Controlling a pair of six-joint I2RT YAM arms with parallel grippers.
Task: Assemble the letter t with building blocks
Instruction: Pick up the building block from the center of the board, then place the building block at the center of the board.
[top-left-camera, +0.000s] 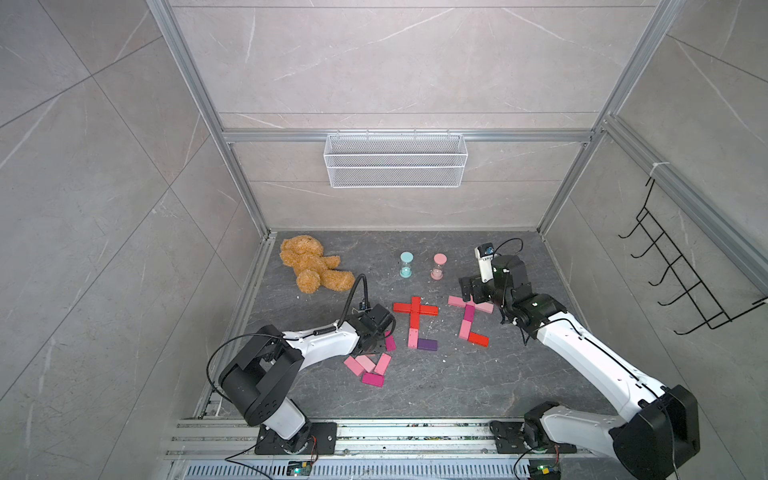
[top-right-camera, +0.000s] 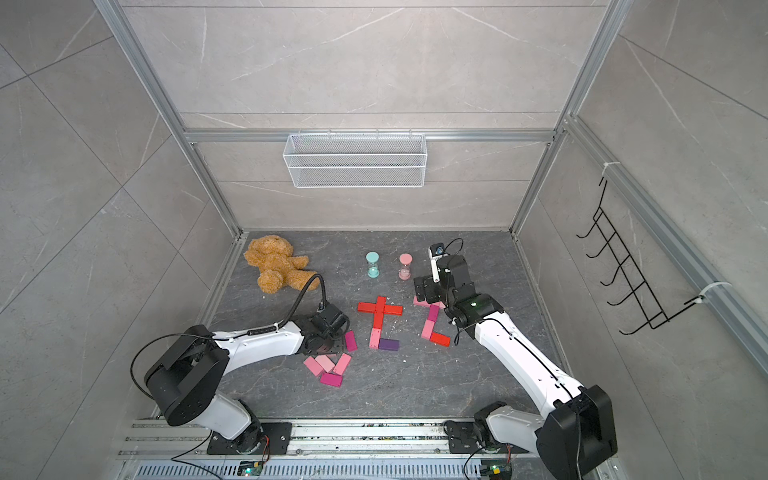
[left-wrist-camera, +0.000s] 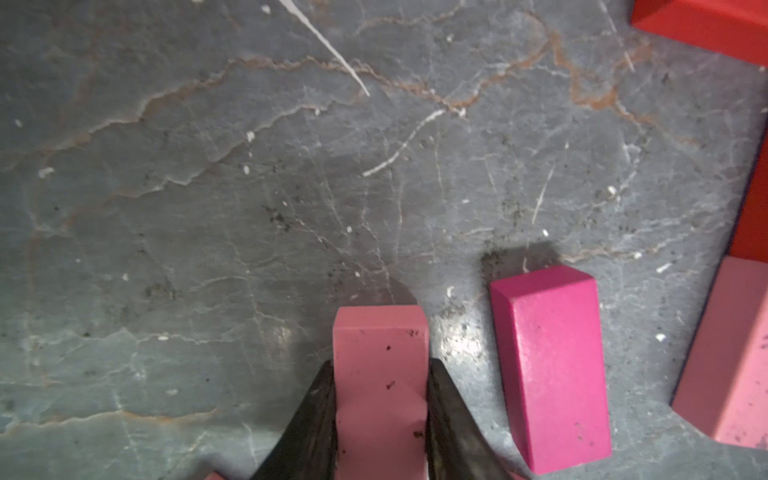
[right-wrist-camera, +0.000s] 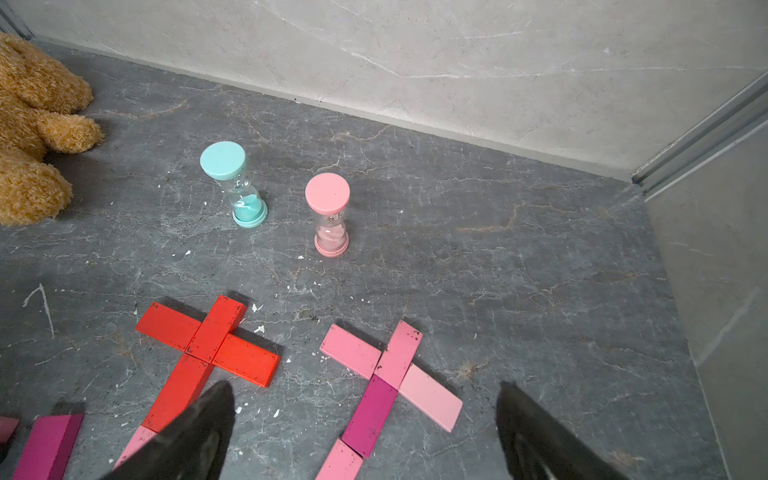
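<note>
**LEFT GRIPPER CLAMPED ON ONE BLOCK; TWO LETTERS LAID**

**Tool state.** The left gripper (left-wrist-camera: 381, 374) is closed on a pink block (left-wrist-camera: 380, 340). Its fingers (left-wrist-camera: 316, 415) press the two long sides, and the block's far end projects beyond the tips. Whether the block is clear of the floor (top-left-camera: 415, 386) cannot be told. The right gripper (right-wrist-camera: 363, 390) stands with its jaws wide apart and holds nothing. It hovers at the far end of the pink t (top-left-camera: 468, 313).

**Block locations.** The held block is at the near left, low over the floor. A magenta block (top-left-camera: 390, 343) lies flat just right of it, not touching. A cluster of loose blocks (top-left-camera: 368, 368) lies nearer, beside the gripper. The red t (top-left-camera: 415, 311) lies at centre. The pink t lies to its right, apart from it.

**Handling.** The blocks look rigid, light and smooth-painted, with chipped edges. They should not deform under the fingers, but they may slide or pivot. Take hold across the narrow width, on the long sides, near mid-length. The present grip appears to sit toward one end, so some twist on set-down is likely. Place the block flat and release it low, since neighbouring blocks would probably shift at a light knock.
</note>
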